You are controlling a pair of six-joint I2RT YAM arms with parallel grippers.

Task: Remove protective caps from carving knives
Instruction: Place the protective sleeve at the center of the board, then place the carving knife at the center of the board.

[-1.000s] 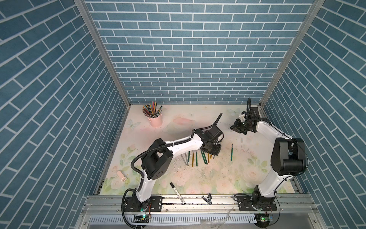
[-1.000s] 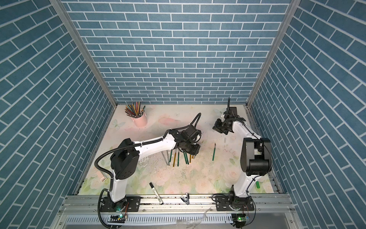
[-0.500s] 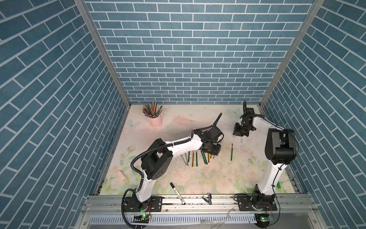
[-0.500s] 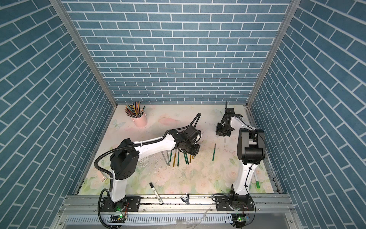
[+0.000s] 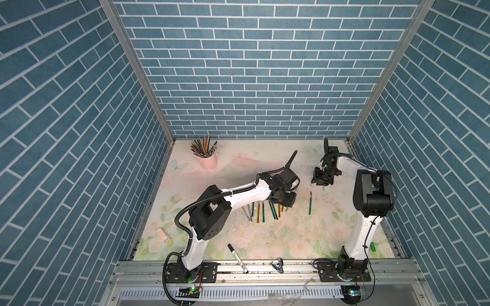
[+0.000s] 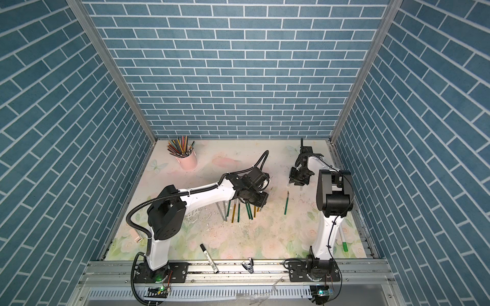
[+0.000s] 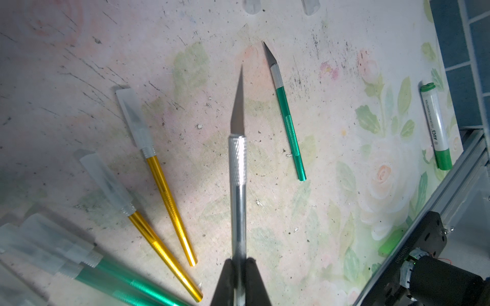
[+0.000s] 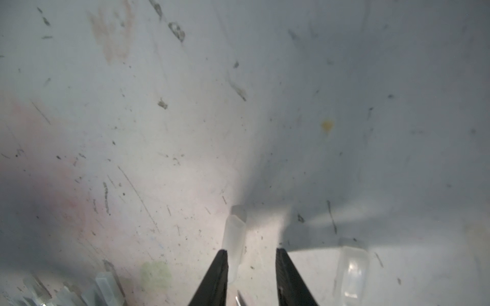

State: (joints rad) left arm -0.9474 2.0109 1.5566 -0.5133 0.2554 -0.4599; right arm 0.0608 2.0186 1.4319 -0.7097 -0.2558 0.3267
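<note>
In the left wrist view my left gripper (image 7: 240, 265) is shut on a silver carving knife (image 7: 237, 169) whose grey blade is bare. An uncapped green knife (image 7: 287, 122) lies alone beside it, also seen in both top views (image 5: 309, 202) (image 6: 286, 202). Two gold knives (image 7: 164, 190) wear whitish protective caps (image 7: 131, 116), and more capped knives lie in the row (image 5: 262, 212) by the left gripper (image 5: 287, 201). My right gripper (image 8: 250, 254) stands open low over the table (image 5: 322, 182). A loose cap (image 8: 234, 238) leans at one finger's inner side. Another cap (image 8: 351, 270) lies nearby.
A pink cup of coloured pencils (image 5: 209, 160) stands at the back left. A black-capped marker (image 5: 237, 258) and a black clip (image 5: 277, 267) lie by the front rail. A green-capped marker (image 5: 373, 246) rests at the front right, and a pink object (image 5: 163, 234) at the left.
My right gripper has come down and a little toward the middle, and its jaws have parted, letting go of the cap. The left arm and its knife have not moved.
</note>
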